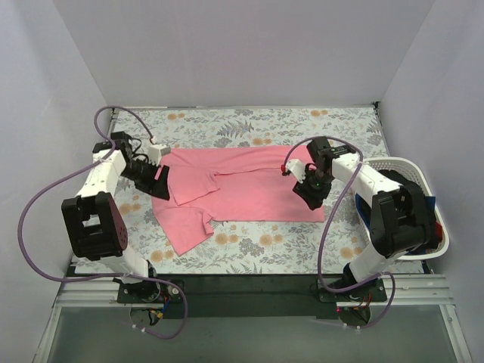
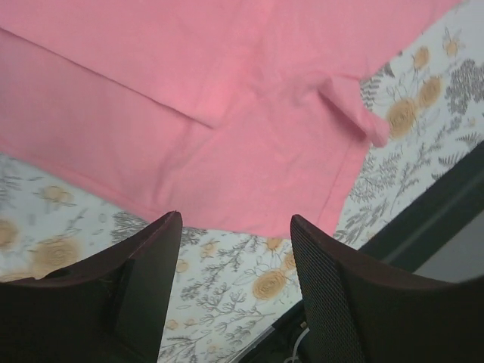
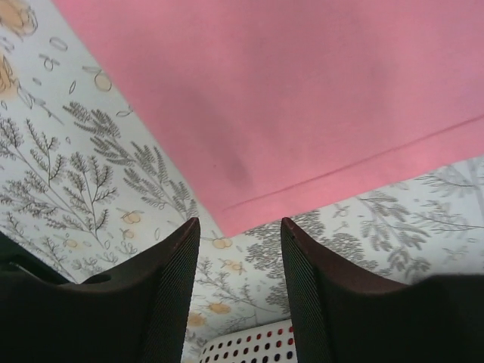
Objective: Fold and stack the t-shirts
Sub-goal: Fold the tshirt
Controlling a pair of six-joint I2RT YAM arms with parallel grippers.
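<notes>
One salmon-pink t-shirt (image 1: 249, 185) lies spread flat across the middle of the floral tablecloth, its left part creased and folded over itself, with one flap (image 1: 184, 231) reaching toward the near edge. My left gripper (image 1: 159, 181) hovers at the shirt's left edge. It is open, and only tablecloth shows between its fingers (image 2: 151, 280), with the pink cloth (image 2: 227, 113) just ahead. My right gripper (image 1: 306, 187) hangs over the shirt's right side, also open and empty, with the hemmed corner of the shirt (image 3: 302, 113) just beyond its fingertips (image 3: 181, 257).
A white perforated laundry basket (image 1: 423, 172) stands at the right edge beside the right arm, and its rim (image 3: 249, 344) shows below the right fingers. Dark cloth lies inside it. Grey walls close the table on three sides, and a black rail (image 1: 249, 283) runs along the front.
</notes>
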